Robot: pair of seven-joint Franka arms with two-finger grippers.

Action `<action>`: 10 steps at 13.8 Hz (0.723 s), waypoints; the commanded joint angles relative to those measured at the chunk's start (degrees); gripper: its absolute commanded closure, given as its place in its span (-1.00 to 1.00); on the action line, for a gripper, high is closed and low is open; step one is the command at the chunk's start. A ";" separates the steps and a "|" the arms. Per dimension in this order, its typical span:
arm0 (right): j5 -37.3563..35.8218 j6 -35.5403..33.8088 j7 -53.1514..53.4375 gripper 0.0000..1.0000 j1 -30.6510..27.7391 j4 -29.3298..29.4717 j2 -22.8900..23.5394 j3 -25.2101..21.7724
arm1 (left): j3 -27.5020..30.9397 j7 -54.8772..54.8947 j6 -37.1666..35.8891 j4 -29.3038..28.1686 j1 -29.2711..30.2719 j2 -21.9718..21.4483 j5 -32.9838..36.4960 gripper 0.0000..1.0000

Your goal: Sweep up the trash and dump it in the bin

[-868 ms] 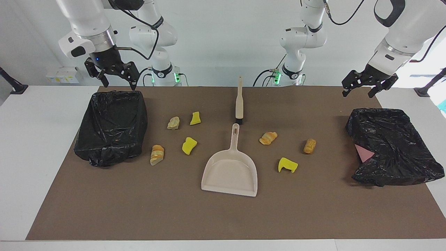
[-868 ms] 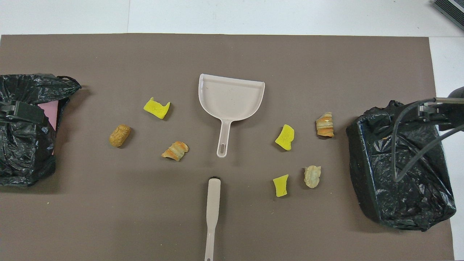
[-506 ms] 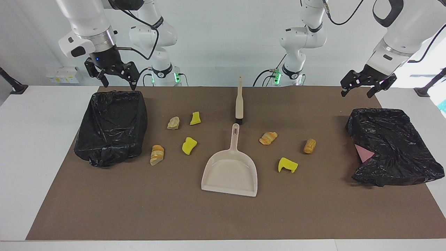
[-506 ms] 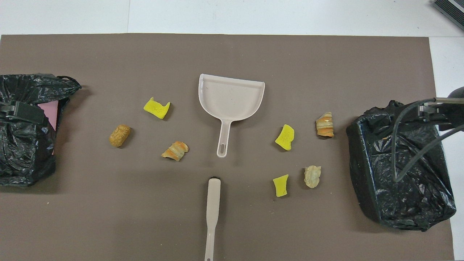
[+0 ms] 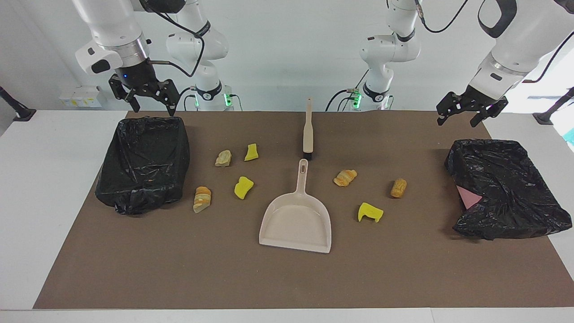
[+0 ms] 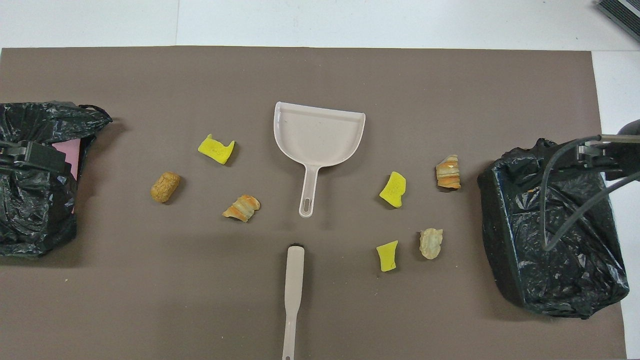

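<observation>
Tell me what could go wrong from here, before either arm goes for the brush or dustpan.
1. The trash lies on both sides of the dustpan, so one sweep likely misses pieces.
2. The brush lies close to the dustpan handle; grabbing one may nudge the other.
3. The left gripper and right gripper, both open, hang near the bag-lined bins; loose plastic could snag.

I see both views bright and evenly lit from above, everything in sharp focus. Shadows are soft and short beside the flat beige plastic dustpan [image 5: 296,222] and the small yellow foam and tan bread-like trash pieces [image 5: 244,187]. The crinkled black plastic bin liners [image 5: 143,161] catch small white glints. Daylight glares pale at one upper corner of the facing view.
</observation>
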 commanded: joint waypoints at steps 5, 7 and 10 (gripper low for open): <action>-0.01 -0.61 -1.76 -1.00 -0.73 -0.16 -0.40 0.22 | -0.74 -1.88 6.59 -11.97 -1.54 -5.75 0.01 -1.00; -0.01 -0.70 -1.33 -1.00 -0.73 -0.16 -0.40 0.22 | -0.66 -3.90 11.33 -18.29 -5.13 -8.38 -0.08 -1.00; -0.01 -0.53 -1.32 -1.00 -1.25 -0.25 -0.40 0.13 | -0.75 -8.48 17.05 -25.68 -9.79 -11.55 -0.08 -1.00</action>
